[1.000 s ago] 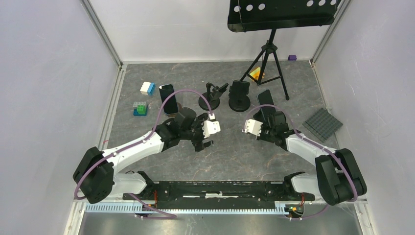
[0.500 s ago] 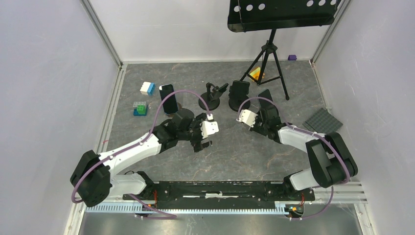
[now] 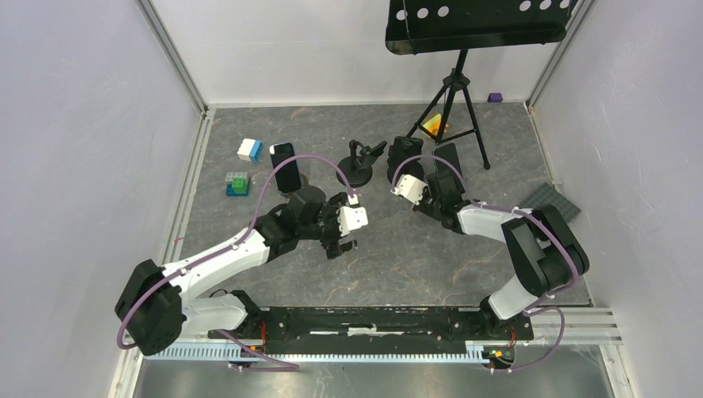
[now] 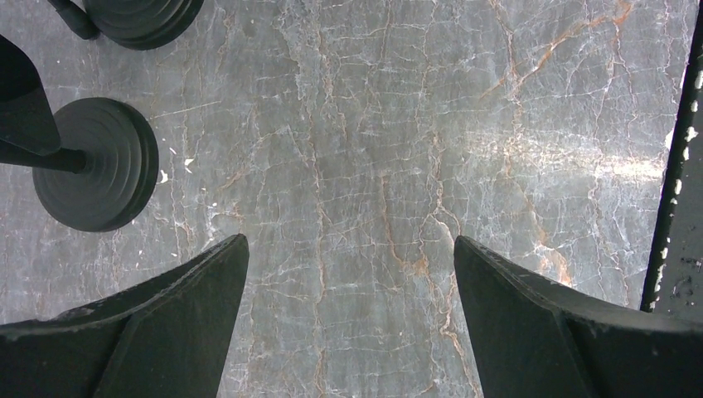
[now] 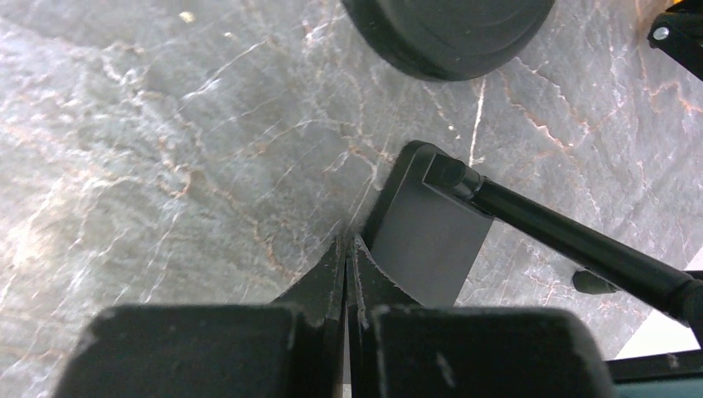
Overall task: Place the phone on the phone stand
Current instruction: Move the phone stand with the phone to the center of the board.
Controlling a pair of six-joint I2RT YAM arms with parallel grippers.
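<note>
One black phone (image 3: pixel 284 164) stands tilted at the back left. Another dark phone (image 3: pixel 448 157) (image 5: pixel 427 236) is at the back right, and a black rod crosses its far end. Between them stand a black phone stand (image 3: pixel 358 164) with its clamp empty and a second stand (image 3: pixel 404 159) (image 5: pixel 448 29) with a dark rectangular top. My right gripper (image 3: pixel 429 178) (image 5: pixel 350 240) is shut and holds nothing; its tip is low on the table at the left long edge of the right phone. My left gripper (image 3: pixel 346 222) (image 4: pixel 350 242) hangs wide open over bare table, in front of the stands.
A black tripod (image 3: pixel 452 91) with a music tray stands at the back right. Coloured blocks (image 3: pixel 249 149) (image 3: pixel 237 183) lie at the left and a grey studded plate (image 3: pixel 549 197) at the right. Round stand bases (image 4: pixel 95 166) sit left of my left gripper.
My right arm has swung up and to the left, bringing its shut gripper up to the right phone and the stands. The left arm has hardly moved.
</note>
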